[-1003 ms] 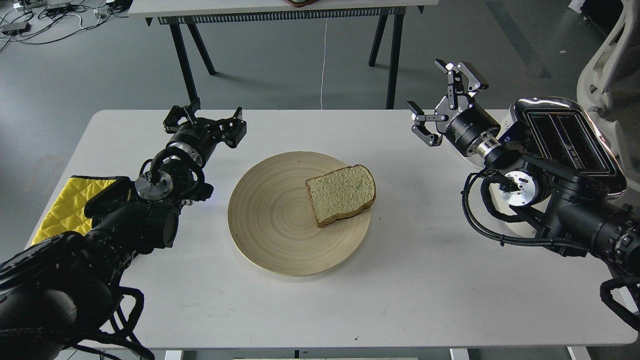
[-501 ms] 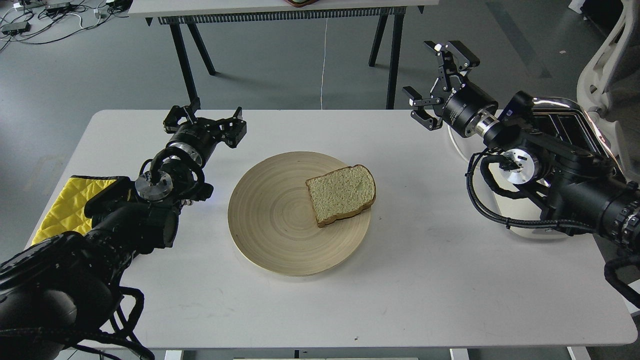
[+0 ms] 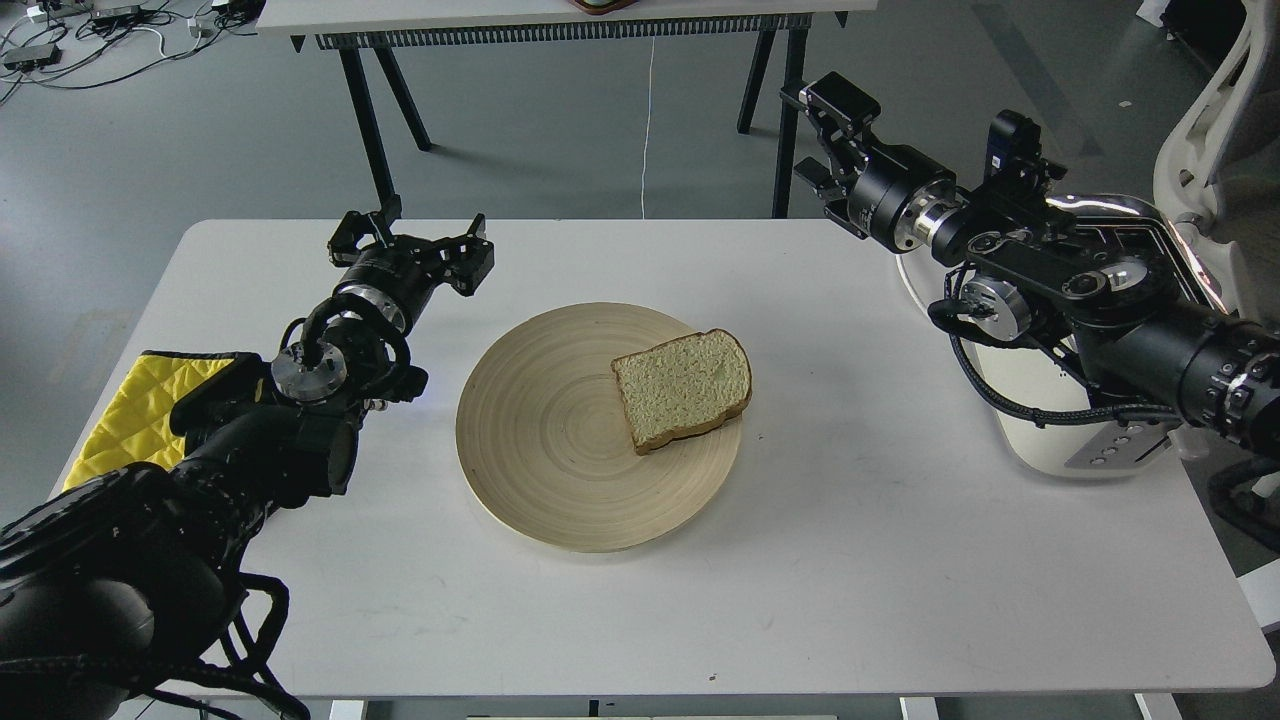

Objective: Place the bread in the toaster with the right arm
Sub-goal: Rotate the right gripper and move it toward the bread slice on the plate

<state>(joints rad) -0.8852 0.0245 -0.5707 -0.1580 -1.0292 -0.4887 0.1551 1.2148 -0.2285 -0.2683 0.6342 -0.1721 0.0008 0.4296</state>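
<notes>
A slice of pale tan bread (image 3: pixel 685 385) lies flat on the right part of a round wooden plate (image 3: pixel 545 440) in the middle of the table. The cream-white toaster (image 3: pixel 1030 435) stands at the table's right edge, mostly hidden behind my right arm; a bit of its chrome top (image 3: pixel 1135 212) shows. My right gripper (image 3: pixel 818 140) is open and empty, raised above the table's back edge, up and to the right of the bread. My left gripper (image 3: pixel 412 238) is open and empty at the back left, apart from the plate.
A yellow quilted cloth (image 3: pixel 135 405) lies at the table's left edge under my left arm. Another table's black legs (image 3: pixel 370 120) stand behind. A white chair (image 3: pixel 1225 110) is at the far right. The white table (image 3: pixel 850 560) is bare in front.
My right arm has lifted and swung back and to the left, off the toaster's front, with its wrist turned. The bread, plate and left arm have not moved.
</notes>
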